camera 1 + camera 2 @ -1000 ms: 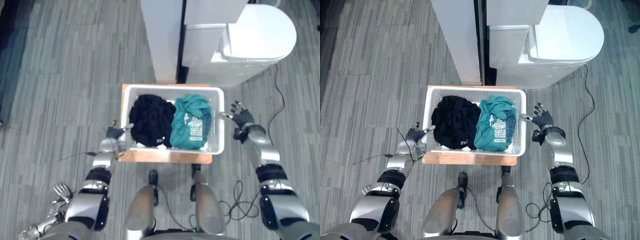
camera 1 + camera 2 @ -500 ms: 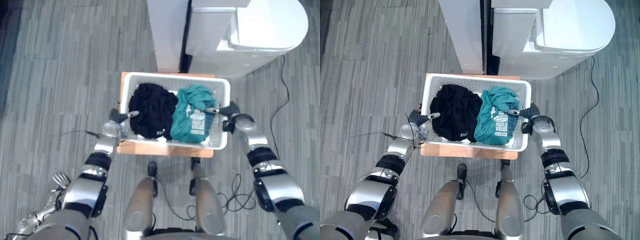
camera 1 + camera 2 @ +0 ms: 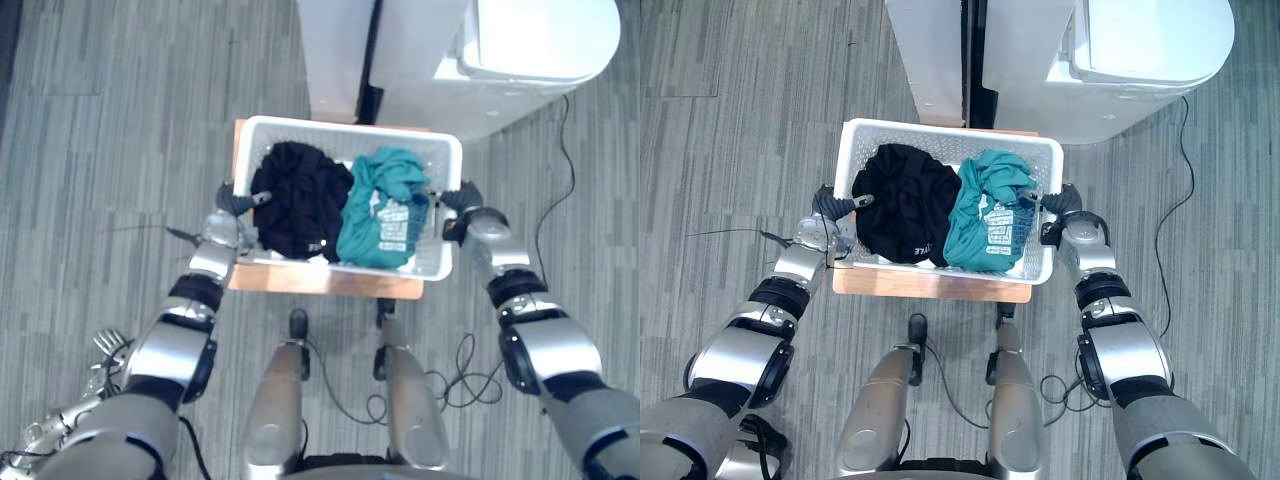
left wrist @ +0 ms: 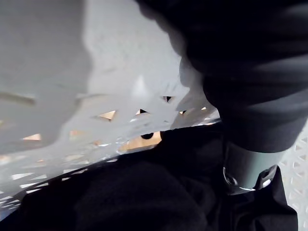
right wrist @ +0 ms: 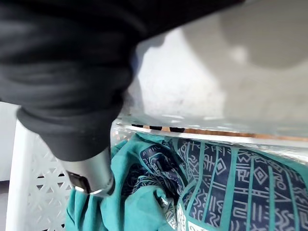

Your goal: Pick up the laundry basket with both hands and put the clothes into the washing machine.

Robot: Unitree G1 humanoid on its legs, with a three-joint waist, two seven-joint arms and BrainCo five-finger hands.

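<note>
"What did the arms look like?"

"Both were cased in silver-grey shells, the left arm (image 3: 178, 348) and the right arm (image 3: 542, 345) alike, and black bands broke up each one at the joints."

"And the hands?"

"The left hand (image 3: 229, 205) and the right hand (image 3: 462, 200) each wore a dark ribbed cover (image 4: 250, 72) over the back and wrist. The fingertips (image 5: 91, 174) were smooth silver cylinders. One carried a small round fastener (image 4: 227, 181) near a seam."
</note>
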